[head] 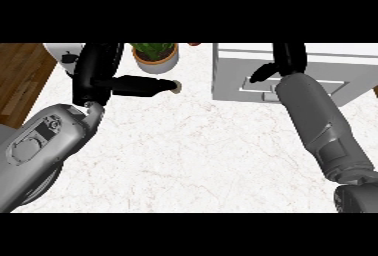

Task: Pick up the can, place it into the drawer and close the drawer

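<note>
The can itself cannot be made out for certain; the right robot hand (283, 59) hangs over the drawer (236, 75) at the far right corner of the tabletop (192, 150), but whether that hand is closed on anything cannot be told. A can is likely light and stiff, with a smooth round wall that could slip or roll, so the safest hold would be across the middle of its side, keeping it upright. The drawer belongs to a pale cabinet, and how far out it stands is hard to judge. The left robot hand (98, 62) rests near the far left corner, thumb stretched sideways toward the middle of the far edge, with something small, tan and round at its tip. A potted plant (155, 54) stands at the far edge between the two hands, close to the left thumb and well apart from the drawer. A small red thing (194, 44) peeks in at the far edge beside the cabinet, and a white object (59, 50) sits in the far left corner. Nothing seems to block the drawer front.
</note>
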Tool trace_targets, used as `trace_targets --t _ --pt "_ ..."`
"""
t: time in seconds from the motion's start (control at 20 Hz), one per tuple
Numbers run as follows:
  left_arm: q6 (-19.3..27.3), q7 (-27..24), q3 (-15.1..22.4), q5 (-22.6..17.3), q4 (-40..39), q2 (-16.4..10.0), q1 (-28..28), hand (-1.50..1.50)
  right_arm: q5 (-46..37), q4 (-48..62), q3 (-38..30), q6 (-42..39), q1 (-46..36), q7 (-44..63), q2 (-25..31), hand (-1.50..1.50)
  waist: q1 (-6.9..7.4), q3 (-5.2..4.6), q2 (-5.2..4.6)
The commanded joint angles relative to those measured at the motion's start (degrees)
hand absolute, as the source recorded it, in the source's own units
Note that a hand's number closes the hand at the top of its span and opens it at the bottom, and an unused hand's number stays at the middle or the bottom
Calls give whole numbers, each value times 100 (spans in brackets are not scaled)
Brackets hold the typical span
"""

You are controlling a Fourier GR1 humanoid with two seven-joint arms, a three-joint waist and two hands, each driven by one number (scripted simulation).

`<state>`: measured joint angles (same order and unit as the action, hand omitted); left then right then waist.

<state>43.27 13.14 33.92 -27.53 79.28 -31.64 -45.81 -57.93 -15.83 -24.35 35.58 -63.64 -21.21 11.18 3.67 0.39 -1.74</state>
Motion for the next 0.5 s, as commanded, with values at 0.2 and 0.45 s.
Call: trace_targets --t 0.2,0.45 --pt "-41 -112 -164 1 112 -119 422 -150 1603 -328 -1242 -625 -477 -576 -567 -150 -44 -20 96" --pt "124 92 -149 208 201 26 347 -150 1807 -199 -1363 -712 -699 -517 -671 -150 -112 -29 96"
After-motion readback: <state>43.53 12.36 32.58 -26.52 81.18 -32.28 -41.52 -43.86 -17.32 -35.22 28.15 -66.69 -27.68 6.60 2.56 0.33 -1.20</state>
